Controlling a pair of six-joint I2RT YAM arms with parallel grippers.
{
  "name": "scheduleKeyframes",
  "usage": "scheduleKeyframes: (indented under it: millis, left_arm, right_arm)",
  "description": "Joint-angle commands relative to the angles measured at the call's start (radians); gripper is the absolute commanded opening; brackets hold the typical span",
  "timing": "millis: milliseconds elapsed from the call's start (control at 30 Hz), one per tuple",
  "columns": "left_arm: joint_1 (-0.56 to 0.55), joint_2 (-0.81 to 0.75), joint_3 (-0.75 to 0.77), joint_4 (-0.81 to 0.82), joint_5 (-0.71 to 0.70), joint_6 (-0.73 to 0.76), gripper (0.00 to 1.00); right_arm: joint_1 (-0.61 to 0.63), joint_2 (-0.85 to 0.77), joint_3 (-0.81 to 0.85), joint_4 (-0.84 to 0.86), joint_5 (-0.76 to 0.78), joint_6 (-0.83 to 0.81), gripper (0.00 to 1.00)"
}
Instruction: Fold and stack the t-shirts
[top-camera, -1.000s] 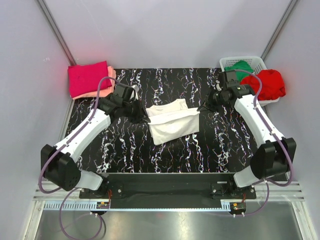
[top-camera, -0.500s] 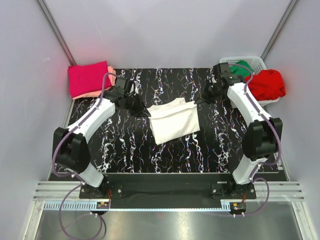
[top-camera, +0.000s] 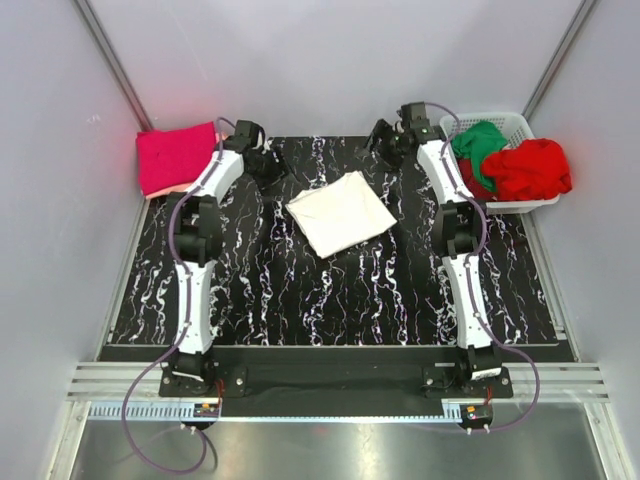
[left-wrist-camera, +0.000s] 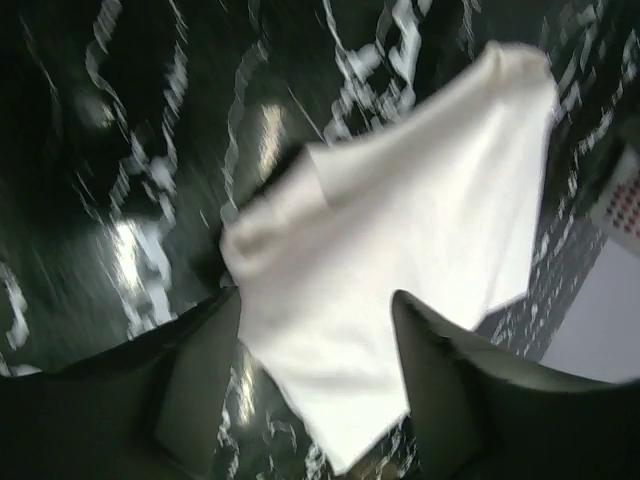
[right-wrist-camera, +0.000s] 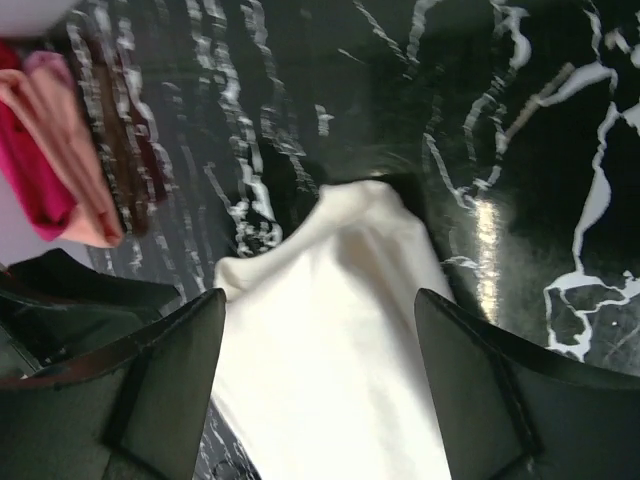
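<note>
T-shirt (top-camera: 341, 212) white, folded flat | left gripper (left-wrist-camera: 312, 305) spread | right gripper (right-wrist-camera: 318, 300) spread

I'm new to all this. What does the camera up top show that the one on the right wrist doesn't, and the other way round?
Only the top view: the white basket holding a green tee and a red tee, plus the left arm and right arm whole. Only the right wrist view: its own pincer close up, the two fingers spread apart with nothing gripped. Both: the folded white t-shirt, the magenta and salmon stack, and the black marbled table.
</note>
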Motion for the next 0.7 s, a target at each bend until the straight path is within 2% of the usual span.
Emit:
scheduleKeyframes:
  millis: [0,67,100,133,233,300,500,567,600,633,667]
  left_arm:
    - [0.002,0.059,0.167,-0.065,0.043,-0.005,0.70]
    - [0.000,-0.006,0.092,0.015,0.049,-0.018,0.73]
    - [0.000,-0.058,0.057,0.038,0.040,-0.019,0.76]
    - [0.000,-0.082,-0.005,0.059,0.038,-0.008,0.77]
    - [-0.004,-0.171,-0.095,0.065,-0.006,0.013,0.79]
    - [-0.009,-0.241,-0.207,0.084,-0.037,0.027,0.79]
    - [-0.018,-0.425,-0.552,0.241,-0.060,-0.008,0.79]
    - [-0.024,-0.455,-0.661,0.329,-0.049,-0.039,0.79]
    - [-0.033,-0.473,-0.688,0.360,-0.046,-0.045,0.80]
    - [-0.038,-0.476,-0.712,0.405,-0.046,-0.057,0.81]
    - [-0.042,-0.476,-0.732,0.429,-0.045,-0.065,0.82]
  right_arm:
    - [-0.002,0.003,0.096,-0.016,-0.073,0.019,0.84]
    - [0.005,-0.190,-0.210,0.120,-0.067,0.008,0.85]
    - [0.008,-0.340,-0.333,0.259,-0.037,0.005,0.87]
    - [0.008,-0.403,-0.528,0.309,-0.018,0.004,0.89]
    - [0.008,-0.569,-0.732,0.337,0.066,-0.030,0.90]
    - [0.008,-0.658,-0.811,0.311,0.123,-0.059,0.90]
    - [0.008,-0.920,-1.214,0.354,0.255,-0.048,0.90]
    - [0.011,-0.991,-1.401,0.425,0.214,-0.009,0.89]
    - [0.021,-1.063,-1.467,0.515,0.158,0.005,0.88]
    - [0.034,-1.093,-1.587,0.557,0.133,0.013,0.89]
    - [0.058,-1.119,-1.634,0.584,0.116,0.007,0.88]
